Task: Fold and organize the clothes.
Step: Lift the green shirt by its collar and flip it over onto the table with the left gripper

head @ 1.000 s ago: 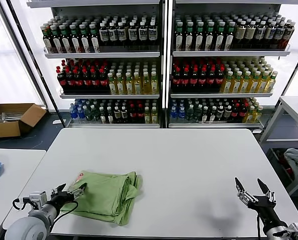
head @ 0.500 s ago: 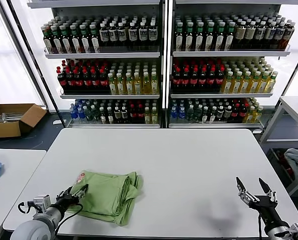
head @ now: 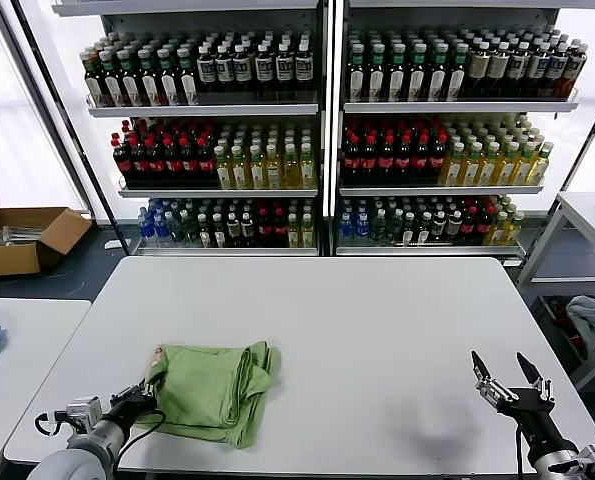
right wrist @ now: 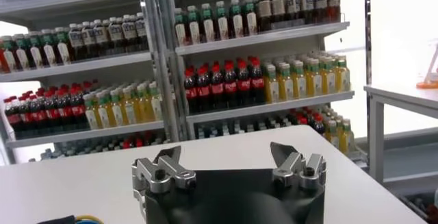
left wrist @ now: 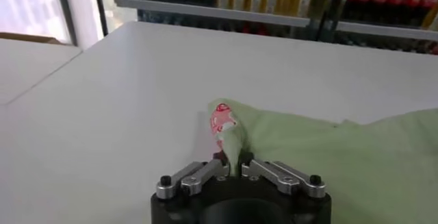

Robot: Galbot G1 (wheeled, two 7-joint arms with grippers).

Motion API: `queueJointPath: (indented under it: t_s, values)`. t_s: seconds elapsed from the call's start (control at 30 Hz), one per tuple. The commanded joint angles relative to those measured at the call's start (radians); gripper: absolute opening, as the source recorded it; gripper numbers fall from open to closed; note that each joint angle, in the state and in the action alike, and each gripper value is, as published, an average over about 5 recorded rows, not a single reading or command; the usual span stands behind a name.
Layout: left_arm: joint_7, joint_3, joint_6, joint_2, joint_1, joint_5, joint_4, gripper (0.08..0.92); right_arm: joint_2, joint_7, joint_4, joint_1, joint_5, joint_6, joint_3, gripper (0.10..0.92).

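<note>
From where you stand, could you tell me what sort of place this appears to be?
Probably a shop-style test area or lab mock-up. Tall shelves packed with rows of bottled drinks line the back, while a plain white table holds a folded green shirt, and an open cardboard box sits on the floor.

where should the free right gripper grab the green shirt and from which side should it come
Probably the bunched corner of the green shirt nearest the table's middle, approached from the robot's right. The left gripper already pinches the opposite printed corner; the right gripper hovers open over bare table.
</note>
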Motion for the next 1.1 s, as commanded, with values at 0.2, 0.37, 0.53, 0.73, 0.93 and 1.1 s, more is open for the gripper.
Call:
queueJointPath:
  t_s: [0.2,0.37,0.53,0.73,0.93,1.1]
  values:
    - [-0.058,-0.370,-0.056,0.003,0.032,-0.021,-0.011,0.139,0.003,0.000,0.000,0.003,0.000,0.000,-0.003,0.823]
    - [-0.007,-0.540,-0.041,0.112,0.065,-0.040,0.040,0.139,0.005,0.000,-0.003,0.015,0.000,0.001,-0.018,0.823]
    - [0.013,-0.604,-0.015,0.205,0.076,-0.039,0.056,0.139,0.004,0.001,0.000,0.022,0.001,0.000,-0.030,0.823]
    - [0.005,-0.575,0.015,0.220,0.060,-0.015,-0.004,0.139,0.002,0.004,0.015,0.012,0.003,0.004,-0.025,0.823]
    - [-0.017,-0.425,0.017,0.153,0.039,0.071,-0.063,0.139,-0.004,0.004,0.008,0.009,0.011,0.011,-0.017,0.823]
    - [-0.104,-0.282,0.021,0.099,0.012,0.063,-0.148,0.139,-0.003,0.004,0.009,0.015,0.011,0.009,-0.017,0.823]
